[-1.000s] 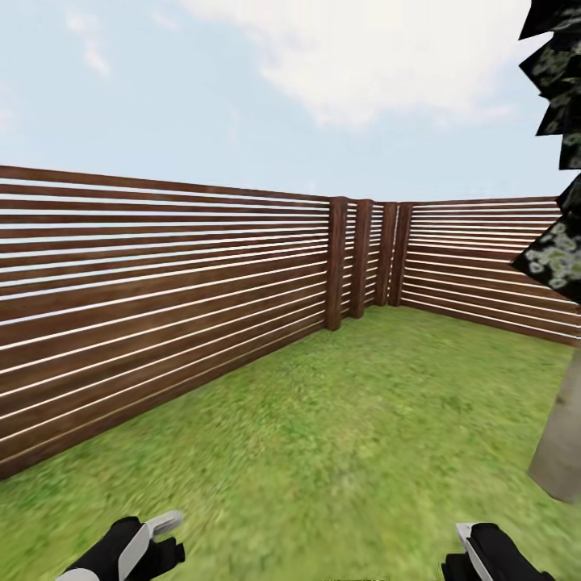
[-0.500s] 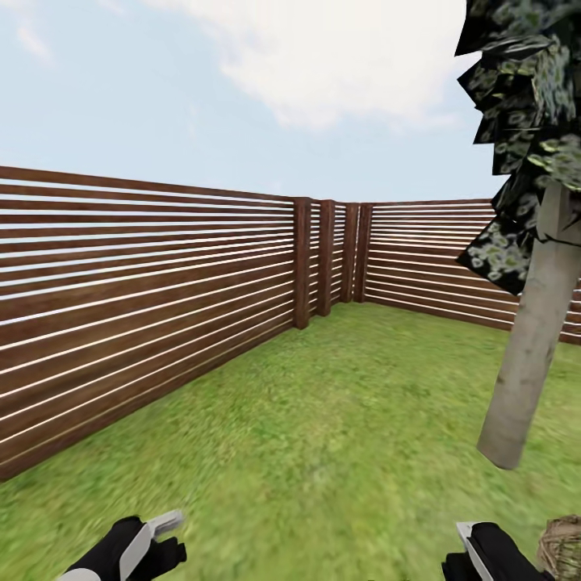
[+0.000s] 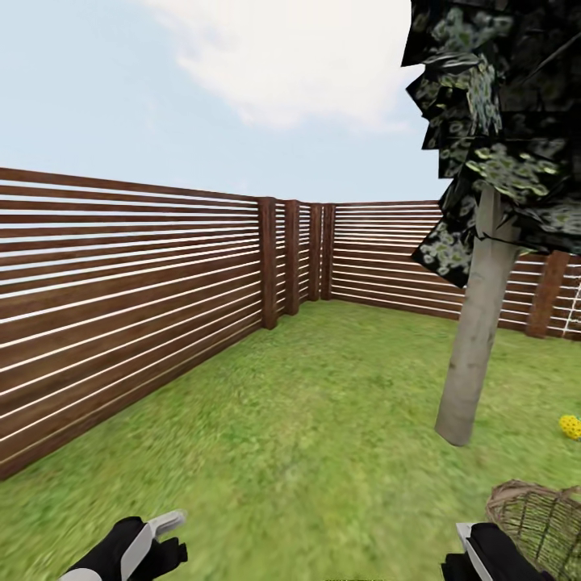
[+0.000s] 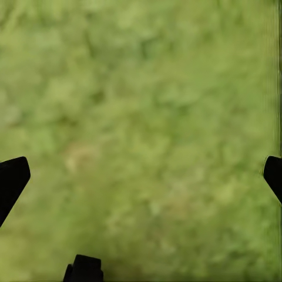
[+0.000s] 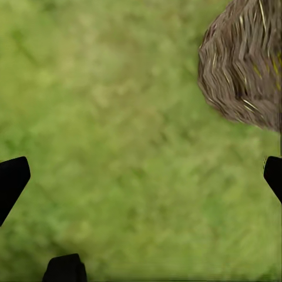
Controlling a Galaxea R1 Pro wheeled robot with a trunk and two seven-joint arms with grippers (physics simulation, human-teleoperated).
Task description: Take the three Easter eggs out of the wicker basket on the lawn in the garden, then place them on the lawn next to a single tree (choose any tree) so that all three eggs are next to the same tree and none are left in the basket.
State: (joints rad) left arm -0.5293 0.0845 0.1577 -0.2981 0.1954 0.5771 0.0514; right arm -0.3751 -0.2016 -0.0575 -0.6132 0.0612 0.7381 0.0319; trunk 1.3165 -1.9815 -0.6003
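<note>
Both the left gripper (image 4: 141,170) and right gripper (image 5: 141,170) hang apart, so the right one could bump the wicker basket (image 3: 539,520) over.

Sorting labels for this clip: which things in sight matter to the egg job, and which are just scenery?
Part of the job:
- wicker basket
- yellow egg on the grass
- tree
- lawn
- left gripper and right gripper, both open

Just scenery:
- wooden fence
- sky

Slatted wooden fence (image 3: 129,298), cloudy sky (image 3: 242,81)
</note>
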